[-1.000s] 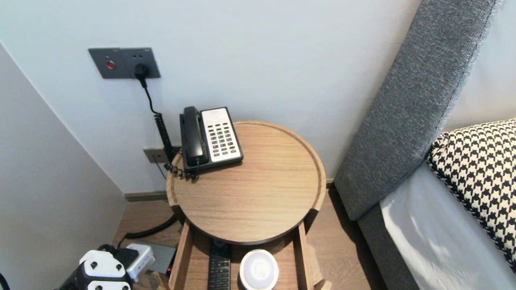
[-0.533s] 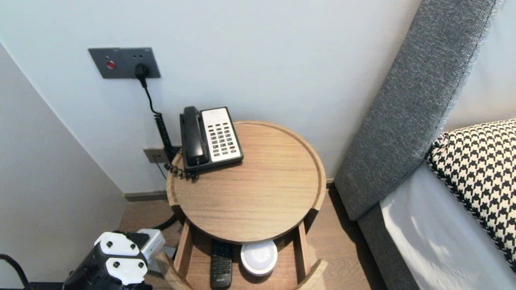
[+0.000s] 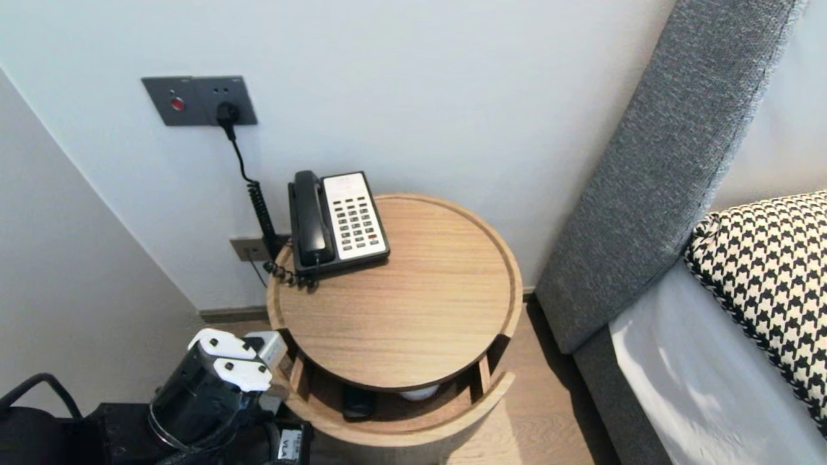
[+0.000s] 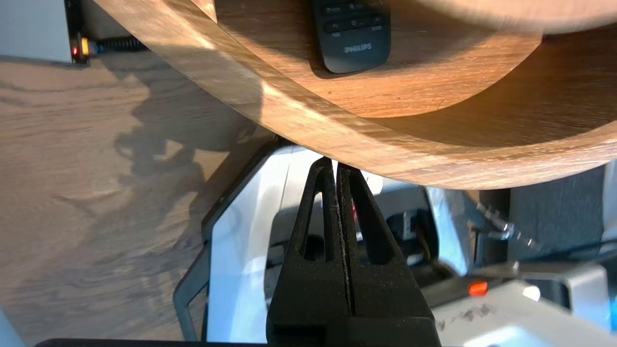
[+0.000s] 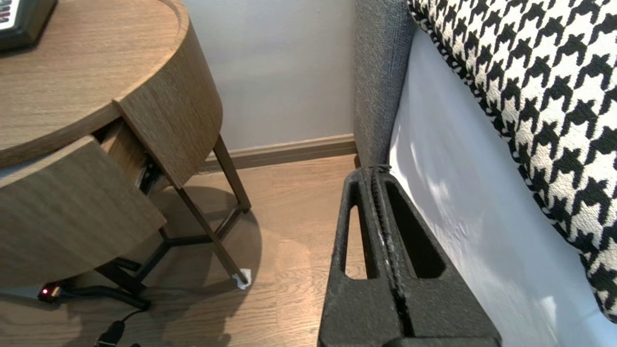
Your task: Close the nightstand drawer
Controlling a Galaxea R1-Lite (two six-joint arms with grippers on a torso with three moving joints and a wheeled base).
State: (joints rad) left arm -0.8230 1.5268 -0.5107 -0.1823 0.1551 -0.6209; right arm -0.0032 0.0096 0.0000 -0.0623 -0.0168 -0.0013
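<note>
Fingers of the left gripper (image 4: pixel 336 166) are pressed together, nothing between them, tips right up against the curved front of the drawer (image 4: pixel 308 132), low in the head view just left of centre. Drawer's open only a little, black remote (image 4: pixel 354 38) lying inside. Right gripper (image 5: pixel 373 173) is closed too, empty, parked beside the bed (image 5: pixel 482 217).

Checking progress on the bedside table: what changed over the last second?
The drawer slid inward and is nearly shut, the shut left gripper following at its front. The remote and white dish inside are now mostly hidden under the tabletop. Phone stayed put; the right gripper hangs shut beside the bed.
</note>
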